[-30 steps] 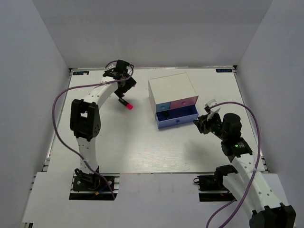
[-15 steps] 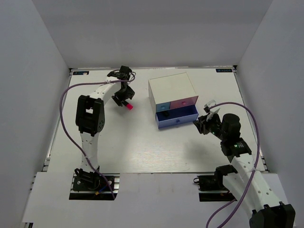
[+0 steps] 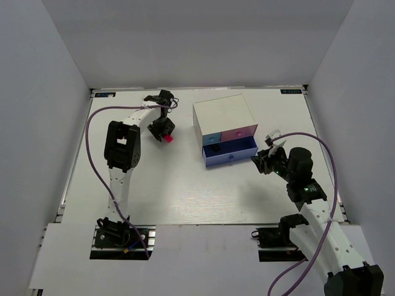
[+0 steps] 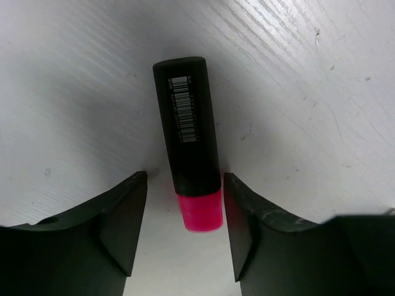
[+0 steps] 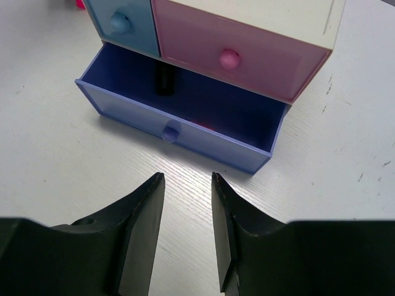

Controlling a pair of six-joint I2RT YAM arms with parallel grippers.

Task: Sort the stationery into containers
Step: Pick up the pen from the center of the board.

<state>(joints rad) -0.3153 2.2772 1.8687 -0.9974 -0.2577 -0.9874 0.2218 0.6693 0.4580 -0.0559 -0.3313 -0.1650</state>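
Right wrist view: my right gripper (image 5: 186,179) hangs just in front of the box's pulled-out lower drawer (image 5: 203,147), its fingers slightly parted with nothing between them. A short black item (image 5: 163,80), probably a highlighter, lies at the back of that drawer, partly under the light-blue drawer (image 5: 120,24). The pink drawer (image 5: 247,55) beside it is shut. Farther off, left of the box (image 3: 222,114) and apart from it, my left gripper (image 4: 185,182) is down at the table (image 4: 308,92). Its jaws are open and straddle the pink-capped highlighter (image 4: 188,129), which lies flat with only its cap end between my fingers. I think the main risk is that narrow hold: closing there could make the round body squirt forward or swing down once I lift it. My right arm also sits close to the drawer mouth, so carrying the highlighter over could bring my two arms together.
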